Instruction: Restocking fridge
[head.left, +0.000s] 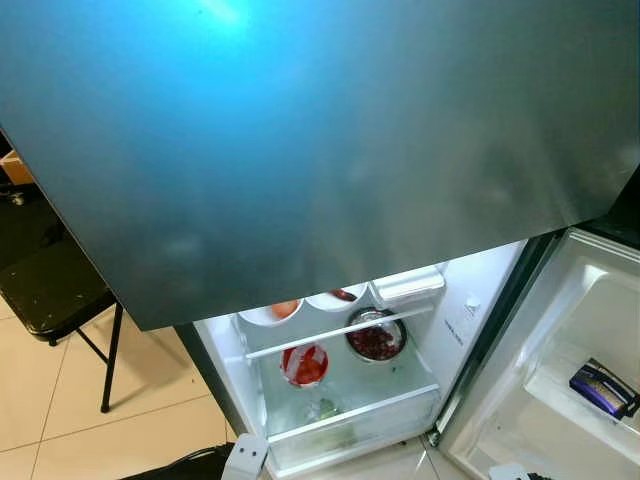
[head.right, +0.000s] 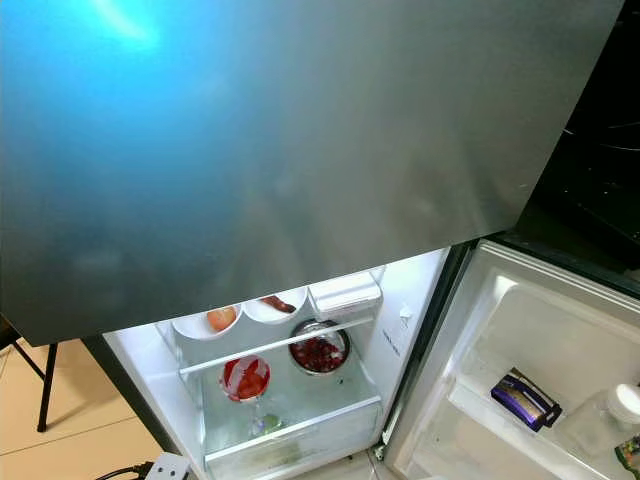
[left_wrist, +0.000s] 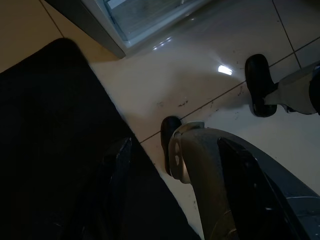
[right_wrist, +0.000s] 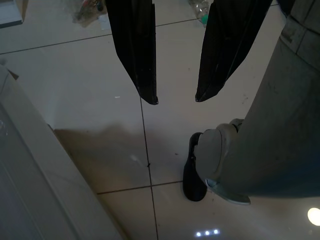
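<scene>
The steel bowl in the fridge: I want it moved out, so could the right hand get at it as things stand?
Probably not yet. The right hand hangs open above the floor tiles, while the steel bowl sits on the glass shelf. The lower door is open, though.

Open fridge's white upper shelf (head.left: 340, 328) carries two white bowls: one (head.left: 272, 313) with an orange fruit, one (head.left: 336, 297) with something dark red, plus a white lidded box (head.left: 407, 286). Glass shelf below (head.left: 350, 405) holds a steel bowl of red food (head.left: 376, 336) and a red-topped round container (head.left: 305, 364). White door shelf (head.right: 480, 415) carries a purple packet (head.right: 525, 398).
</scene>
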